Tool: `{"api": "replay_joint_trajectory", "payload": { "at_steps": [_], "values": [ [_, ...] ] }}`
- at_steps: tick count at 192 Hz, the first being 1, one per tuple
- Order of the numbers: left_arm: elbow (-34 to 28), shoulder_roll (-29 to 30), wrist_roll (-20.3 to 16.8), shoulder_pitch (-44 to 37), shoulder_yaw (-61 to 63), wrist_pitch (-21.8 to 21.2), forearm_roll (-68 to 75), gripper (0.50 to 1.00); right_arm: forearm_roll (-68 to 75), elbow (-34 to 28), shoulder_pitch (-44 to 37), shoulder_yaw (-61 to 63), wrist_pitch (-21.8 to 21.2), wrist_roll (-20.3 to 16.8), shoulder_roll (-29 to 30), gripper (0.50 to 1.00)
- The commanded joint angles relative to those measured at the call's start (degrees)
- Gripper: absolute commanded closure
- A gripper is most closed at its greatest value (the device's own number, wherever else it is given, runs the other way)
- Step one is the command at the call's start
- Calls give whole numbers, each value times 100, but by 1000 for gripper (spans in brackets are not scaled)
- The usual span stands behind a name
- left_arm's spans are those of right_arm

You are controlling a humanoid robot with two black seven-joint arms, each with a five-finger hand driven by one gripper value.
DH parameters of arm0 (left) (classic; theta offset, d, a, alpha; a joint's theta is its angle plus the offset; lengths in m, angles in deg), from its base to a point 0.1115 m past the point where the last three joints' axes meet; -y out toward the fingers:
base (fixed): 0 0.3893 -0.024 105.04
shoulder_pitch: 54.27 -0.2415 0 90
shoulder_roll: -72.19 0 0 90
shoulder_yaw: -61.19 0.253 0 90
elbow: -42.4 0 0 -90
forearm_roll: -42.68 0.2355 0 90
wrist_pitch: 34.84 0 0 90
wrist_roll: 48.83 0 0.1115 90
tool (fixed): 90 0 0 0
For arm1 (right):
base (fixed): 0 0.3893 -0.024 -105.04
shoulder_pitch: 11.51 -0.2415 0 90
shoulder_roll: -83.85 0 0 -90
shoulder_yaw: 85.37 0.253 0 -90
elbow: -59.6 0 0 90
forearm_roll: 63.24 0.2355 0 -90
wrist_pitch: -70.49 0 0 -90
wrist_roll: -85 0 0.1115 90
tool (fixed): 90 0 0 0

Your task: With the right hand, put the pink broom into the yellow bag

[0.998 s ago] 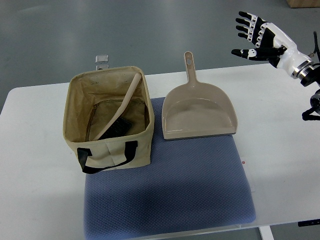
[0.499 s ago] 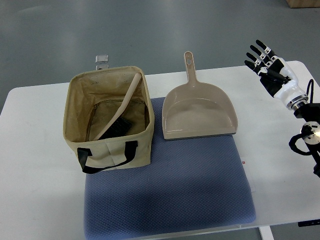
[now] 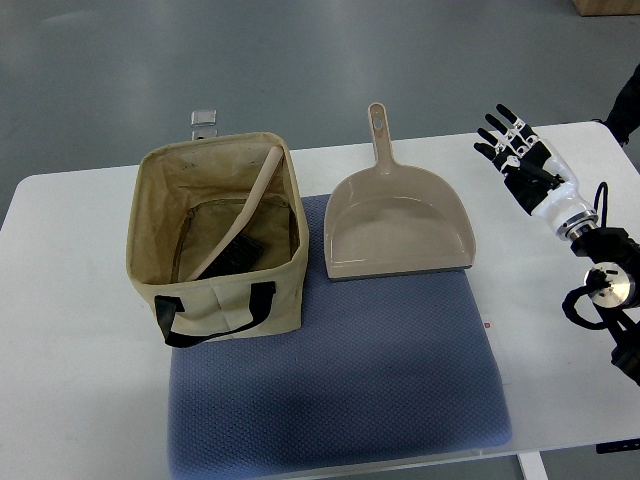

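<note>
My right hand (image 3: 520,160) hangs empty with fingers spread over the bench (image 3: 560,330), well right of the dustpan (image 3: 398,225). The pink broom (image 3: 240,225) already sits inside the yellow bag (image 3: 215,240), handle leaning on the rim. I judge only a clean retreat is left, staying wide of the dustpan.

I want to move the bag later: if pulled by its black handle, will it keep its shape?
Probably not entirely. The bag looks like soft fabric, so its walls may sag. The broom leaning inside could shift. It seems light, so it should slide easily on the mat.
</note>
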Motion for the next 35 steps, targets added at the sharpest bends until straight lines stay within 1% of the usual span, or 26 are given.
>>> {"api": "replay_joint_trajectory", "payload": {
  "at_steps": [1, 35],
  "values": [
    [0, 0, 0, 0, 2, -1, 0, 500, 0, -2, 41, -2, 4, 4, 23, 570],
    [0, 0, 0, 0, 2, -1, 0, 500, 0, -2, 41, -2, 4, 21, 14, 570]
  ]
}}
